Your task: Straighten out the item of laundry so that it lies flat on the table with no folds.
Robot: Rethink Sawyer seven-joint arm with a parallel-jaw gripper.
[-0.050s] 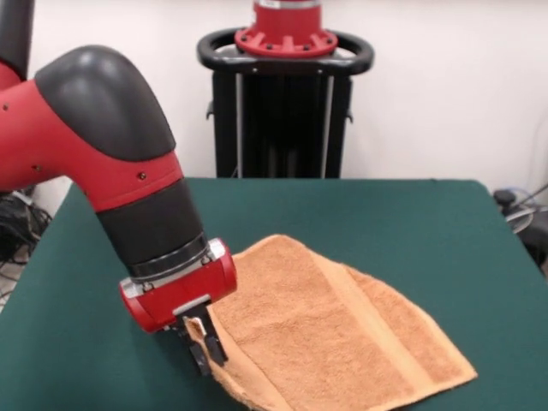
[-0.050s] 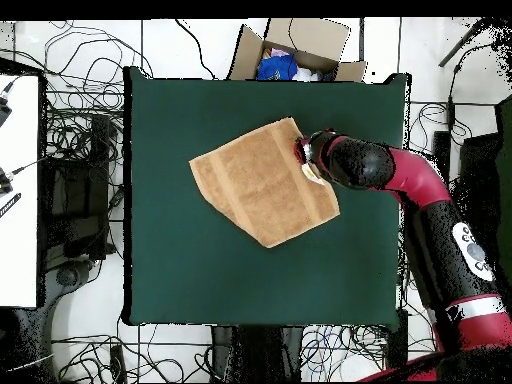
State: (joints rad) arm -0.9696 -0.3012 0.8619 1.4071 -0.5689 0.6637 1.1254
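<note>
The item of laundry [image 1: 334, 338], an orange-tan towel, lies on the green table [image 1: 402, 214] near its front. One layer is folded over another, with a woven band running up to the folded edge. My gripper [image 1: 205, 347] is down at the towel's left edge, and its dark fingers [image 1: 199, 353] are shut on a bit of that edge, which shows between them. In the overhead view the towel [image 2: 260, 182] sits skewed on the table [image 2: 200, 280], and the gripper [image 2: 306, 160] is at its right edge, mostly hidden under the wrist.
The arm's red and black forearm [image 1: 111, 163] reaches over the table's left side. Beyond the table's top edge in the overhead view stands an open cardboard box [image 2: 292, 45] holding something blue. Cables lie on the floor around the table.
</note>
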